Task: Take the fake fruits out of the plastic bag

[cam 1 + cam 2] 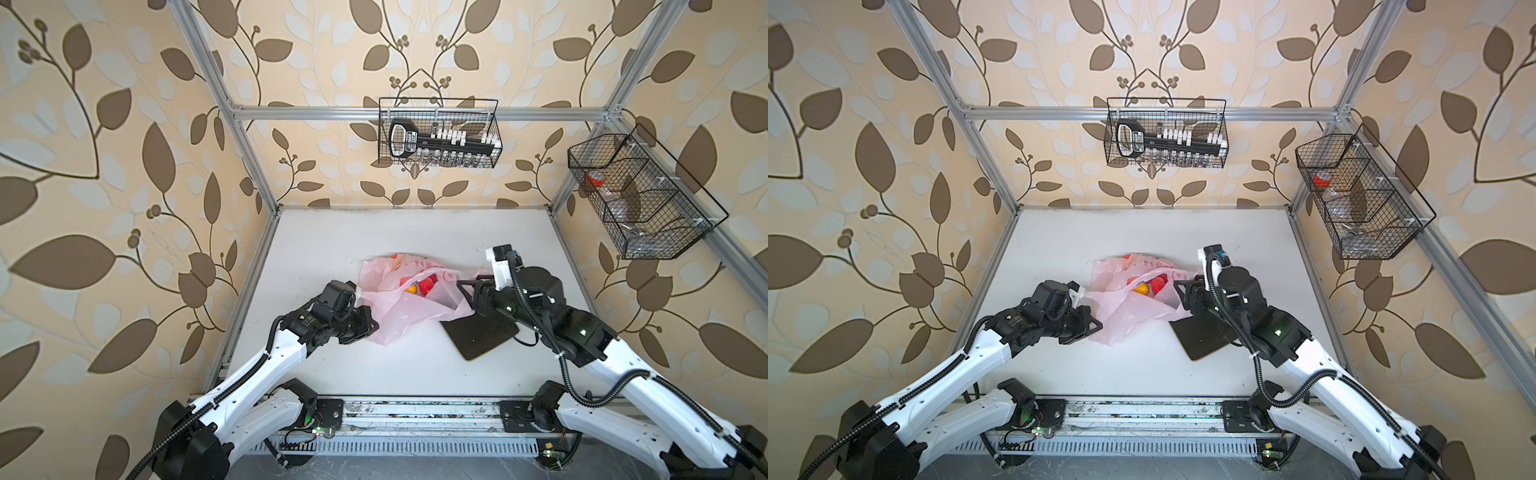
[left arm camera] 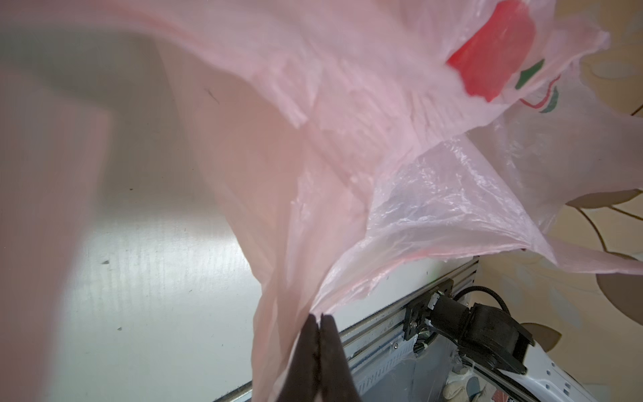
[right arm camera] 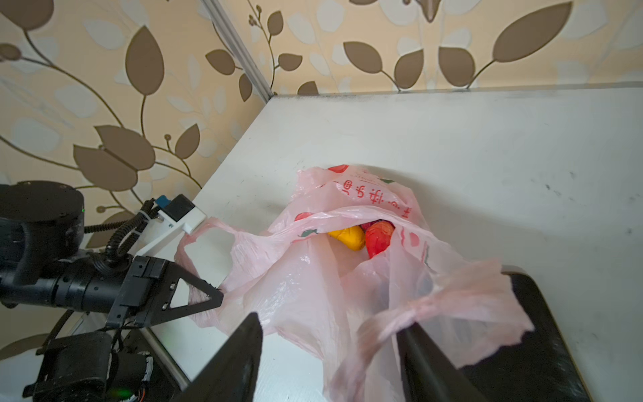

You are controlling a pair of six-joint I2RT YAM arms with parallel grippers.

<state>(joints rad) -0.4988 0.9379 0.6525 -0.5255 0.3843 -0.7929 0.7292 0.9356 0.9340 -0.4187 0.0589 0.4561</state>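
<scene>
Right now we are at the opening-up step, we think. The plastic bag (image 1: pixel 395 318) lies about in the middle of the bench (image 1: pixel 332 232). The fake fruits (image 3: pixel 362 237) are inside it, deep in the part toward the far edge. We can see a yellow one and a red one through the mouth. The pink film hides the rest.

Our left fingers (image 3: pixel 213 298) are pinched tight on a bit of the bag's rim, on the side toward the left edge of the bench. They lift it, so the mouth gapes.

Our right fingers (image 3: pixel 247 343) stand apart and grip nothing. A loose loop handle hangs over one of them. They hover at the mouth, above a dark tray (image 1: pixel 484 334) that sits between the bag and the right edge.

Next, we guess, the right fingers must shake off that handle, reach in through the mouth and close softly on one fruit. The fruits look smooth and shiny, so one may slip. The thin film may get pinched too. The left side should hold on while the right side goes in.
</scene>
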